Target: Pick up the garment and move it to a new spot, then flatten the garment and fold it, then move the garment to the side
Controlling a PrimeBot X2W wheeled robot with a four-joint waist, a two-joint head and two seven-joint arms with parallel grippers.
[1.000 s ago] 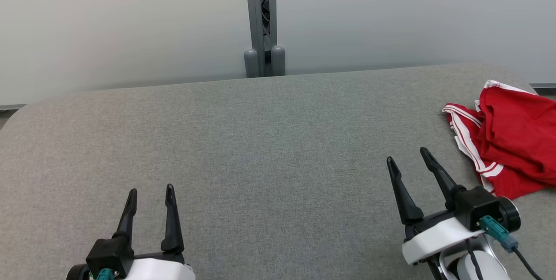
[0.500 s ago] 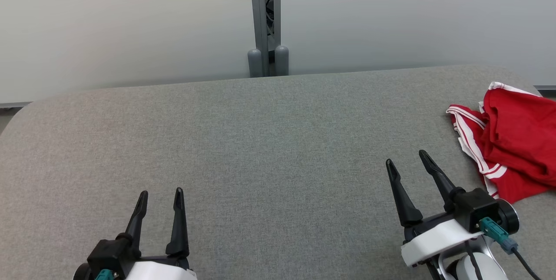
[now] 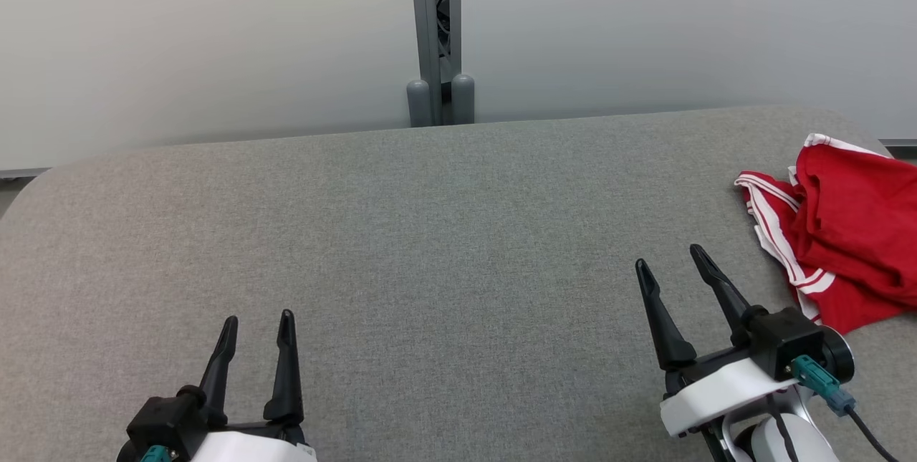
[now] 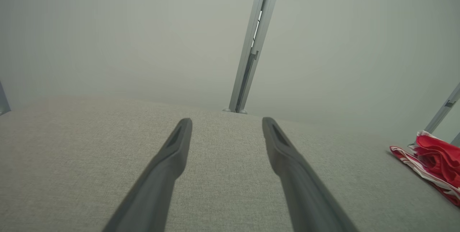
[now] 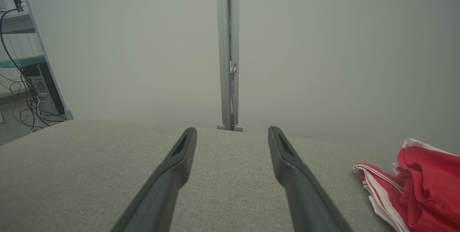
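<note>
The garment (image 3: 845, 233) is red with white stripes along its edges and lies crumpled at the right end of the grey table (image 3: 430, 233); it also lies at the right in the left wrist view (image 4: 435, 162) and the right wrist view (image 5: 417, 192). My right gripper (image 3: 670, 258) stands open just left of the garment, not touching it, with nothing between its fingers. Over the table's near left part my left gripper (image 3: 258, 319) is open and empty. Both wrist views look along spread fingers (image 4: 169, 163) (image 5: 172, 171) over bare cloth.
A pale wall runs behind the table, with a grey metal post (image 3: 433, 32) at its middle. A shelf with cables (image 5: 21, 63) stands off the table's left end in the right wrist view. The garment reaches the table's right edge.
The head camera shifted slightly. My left gripper drifted a little right, then back left and lower. The right gripper and the garment hold their places.
</note>
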